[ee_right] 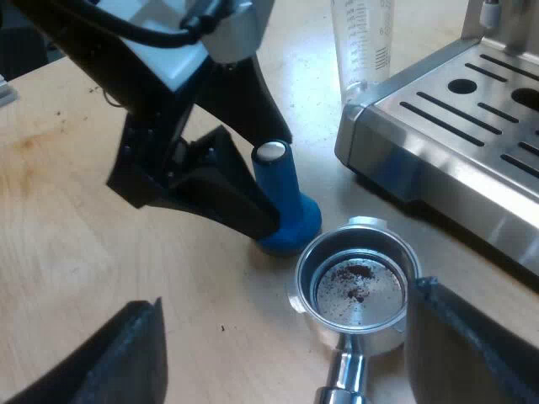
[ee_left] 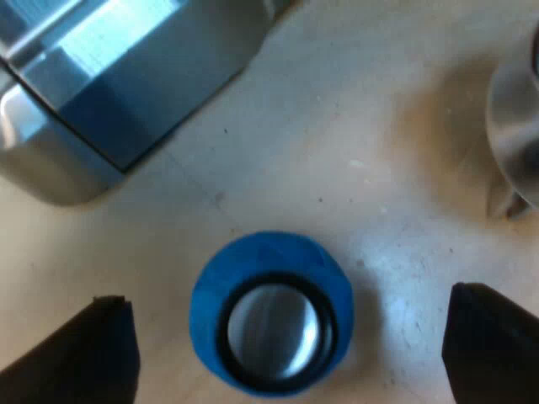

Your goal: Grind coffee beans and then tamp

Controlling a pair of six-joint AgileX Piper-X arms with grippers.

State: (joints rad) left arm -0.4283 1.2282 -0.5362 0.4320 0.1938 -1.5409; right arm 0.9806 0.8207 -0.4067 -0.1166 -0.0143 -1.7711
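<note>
hovering straight over the upright blue tamper [ee_left: 269, 316] — long axis pointing up into the gap — my left pincer [ee_left: 285, 296] gapes wide, empty.

The handle of the holder [ee_right: 368, 225] is cut off; left fingers [ee_right: 221, 192] hide part of the tamper [ee_right: 278, 189].

a clear measuring glass [ee_right: 362, 46] with printed marks stands upright on the pale wooden table [ee_right: 76, 227], well ahead of the jaws of the right gripper [ee_right: 286, 296]; a dark speck lies on the wood between those jaws.
</note>
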